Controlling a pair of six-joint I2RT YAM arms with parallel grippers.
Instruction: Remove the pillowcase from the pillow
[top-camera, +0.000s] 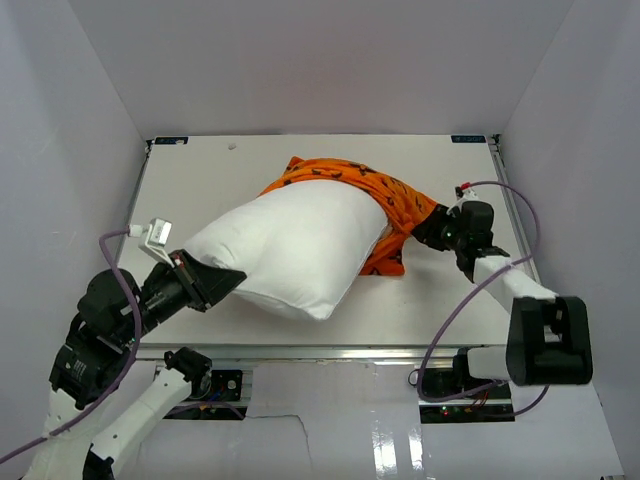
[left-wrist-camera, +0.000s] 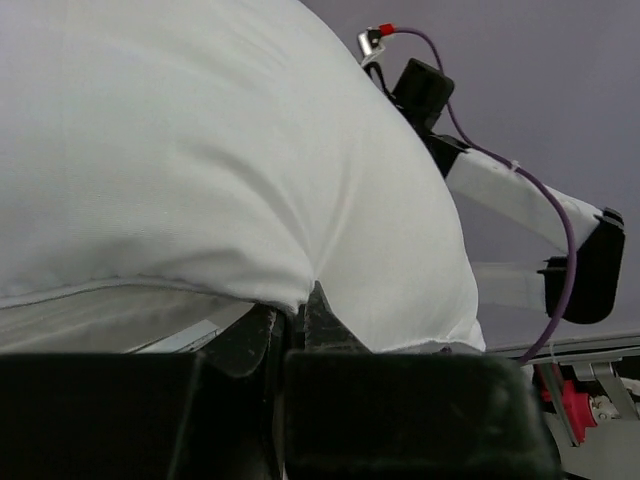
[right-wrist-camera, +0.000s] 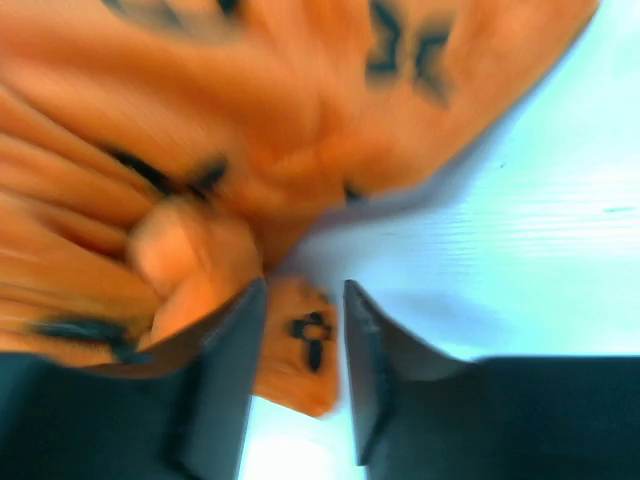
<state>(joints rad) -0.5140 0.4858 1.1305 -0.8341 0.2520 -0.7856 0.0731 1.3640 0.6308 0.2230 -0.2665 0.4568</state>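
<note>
1. Top view. The pillow (top-camera: 300, 250) lies across the middle of the table (top-camera: 450, 300), its near-left end bare. The pillowcase (top-camera: 385, 205) is bunched over the far-right end only.
   - The left claw (top-camera: 222, 281) is clamped on the pillow's bare near-left corner. I take that as an anchor so the pillow cannot slide.
   - The right claw (top-camera: 432, 225) sits at the pillowcase's right edge, and the cloth runs up to it. Pulling there, away from the anchor, should strip the cover.
   - I cannot see how much of the pillow is under the orange cloth, nor where the opening is.

2. Left wrist. The pillow (left-wrist-camera: 220, 150) fills most of the frame.
   - The left claw (left-wrist-camera: 297, 325) is closed on a pinch of white fabric, which puckers into the jaws at a seam.
   - No orange shows here. The pillow's bulk hides it, and only the right arm (left-wrist-camera: 510, 195) clears the top.

3. Right wrist. The picture is badly blurred.
   - The pillowcase (right-wrist-camera: 250, 120) crowds the upper left, over bare table (right-wrist-camera: 520, 220).
   - The right claw (right-wrist-camera: 305, 340) has a fold of orange between its jaws. I judge it not gripped, though the blur hides the contact.
   - More cloth is heaped on one finger, and the pillow is out of frame.
</note>
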